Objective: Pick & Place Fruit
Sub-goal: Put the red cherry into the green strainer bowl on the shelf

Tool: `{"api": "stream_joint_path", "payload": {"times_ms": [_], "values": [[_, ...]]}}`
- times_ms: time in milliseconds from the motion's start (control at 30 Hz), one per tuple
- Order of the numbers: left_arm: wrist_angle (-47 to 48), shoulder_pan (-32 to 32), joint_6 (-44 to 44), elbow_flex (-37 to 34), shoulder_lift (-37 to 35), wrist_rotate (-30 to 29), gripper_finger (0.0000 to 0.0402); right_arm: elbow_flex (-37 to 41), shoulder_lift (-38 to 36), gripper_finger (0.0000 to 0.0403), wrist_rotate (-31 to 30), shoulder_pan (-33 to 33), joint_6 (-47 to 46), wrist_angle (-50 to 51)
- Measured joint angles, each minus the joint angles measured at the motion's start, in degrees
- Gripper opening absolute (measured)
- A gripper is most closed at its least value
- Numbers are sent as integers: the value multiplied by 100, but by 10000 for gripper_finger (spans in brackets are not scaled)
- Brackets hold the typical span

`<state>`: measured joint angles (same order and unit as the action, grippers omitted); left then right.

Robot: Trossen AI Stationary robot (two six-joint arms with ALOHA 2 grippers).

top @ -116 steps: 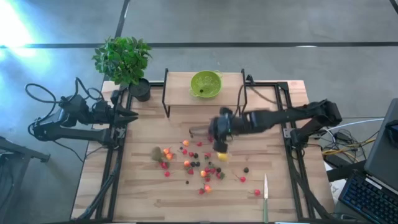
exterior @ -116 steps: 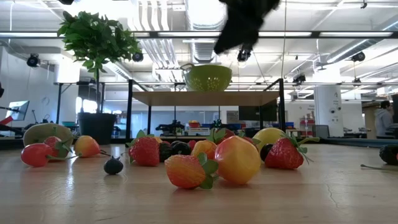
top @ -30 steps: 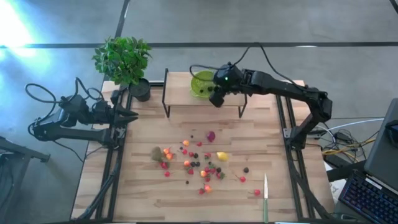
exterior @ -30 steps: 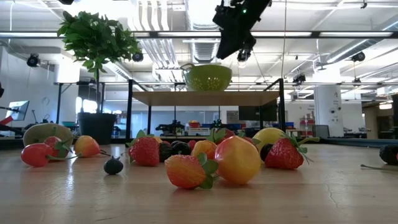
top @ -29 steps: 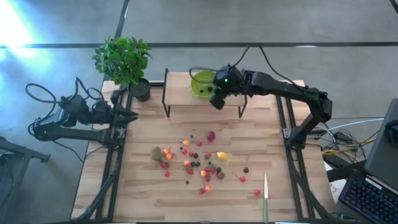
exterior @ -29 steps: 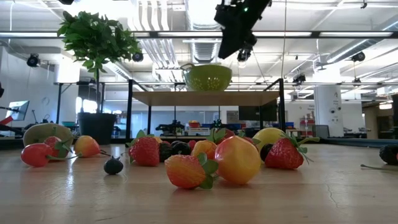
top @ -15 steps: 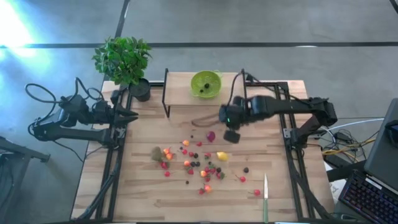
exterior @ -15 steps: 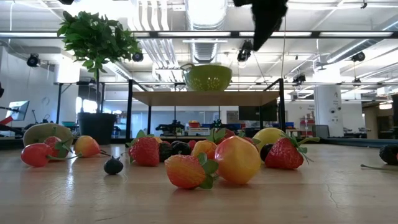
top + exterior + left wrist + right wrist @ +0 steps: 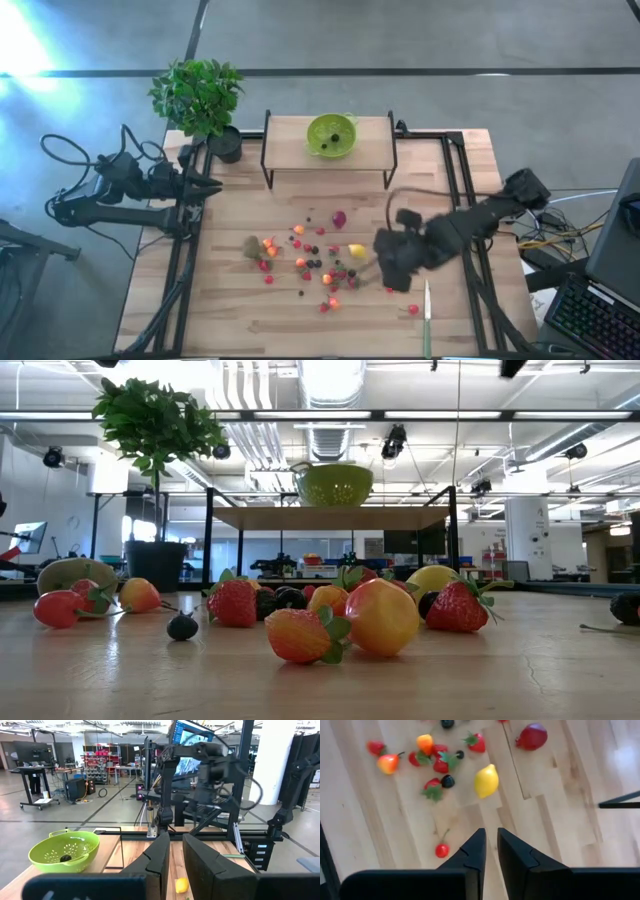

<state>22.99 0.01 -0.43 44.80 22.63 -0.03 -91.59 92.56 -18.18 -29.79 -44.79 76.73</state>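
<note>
A wooden table (image 9: 230, 310) fills the middle of the high view, with a dark robot arm on each side. At its far edge stands a low raised shelf (image 9: 290, 140) on black legs. A leafy potted plant (image 9: 198, 98) sits at the table's far left corner.

The right arm reaches in from the right side, and the right gripper (image 9: 392, 268) hangs above the table just right of the scattered fruit. In its wrist view the two dark fingers (image 9: 472, 850) stand close together with only a narrow gap and nothing between them. The left arm waits off the table's left edge, and the left gripper (image 9: 203, 186) is closed and empty, its fingers (image 9: 159, 856) almost touching.

On the shelf sits a lime-green bowl (image 9: 331, 134) with two small dark berries (image 9: 65, 858) inside it.

The rest of the fruit (image 9: 320, 262) lies scattered on the table's middle: small red strawberries, orange and dark berries, and cherries. A fuzzy brown kiwi (image 9: 251, 246) lies at the left end of the scatter. A dark red plum (image 9: 339, 218) sits on the far side of it, and a yellow lemon (image 9: 356, 251) lies just left of the right gripper. One red cherry (image 9: 413, 309) lies apart, near the front right.

A slim knife (image 9: 427, 312) with a green handle lies lengthwise near the table's front right edge.
</note>
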Motion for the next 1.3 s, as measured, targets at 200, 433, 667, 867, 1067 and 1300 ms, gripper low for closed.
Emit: {"api": "stream_joint_path", "payload": {"times_ms": [200,433,667,867,1067,1300], "values": [[1,-2,0,1,0,2,62,345,14,71,-432,-710,-523,-122],[1,-2,0,0,0,1,62,864,21,109,-407,-1007,-722,-577],[0,-2,0,0,0,2,62,1366,35,155,-16,-1009,-266,-1355],[0,-2,0,0,0,0,62,1765,35,185,186,-1009,-123,-1882],[2,-2,0,0,0,0,62,2158,35,205,186,-1007,-105,-2164],[0,-2,0,1,-1,0,62,2627,135,227,448,-1004,139,-2887]]}}
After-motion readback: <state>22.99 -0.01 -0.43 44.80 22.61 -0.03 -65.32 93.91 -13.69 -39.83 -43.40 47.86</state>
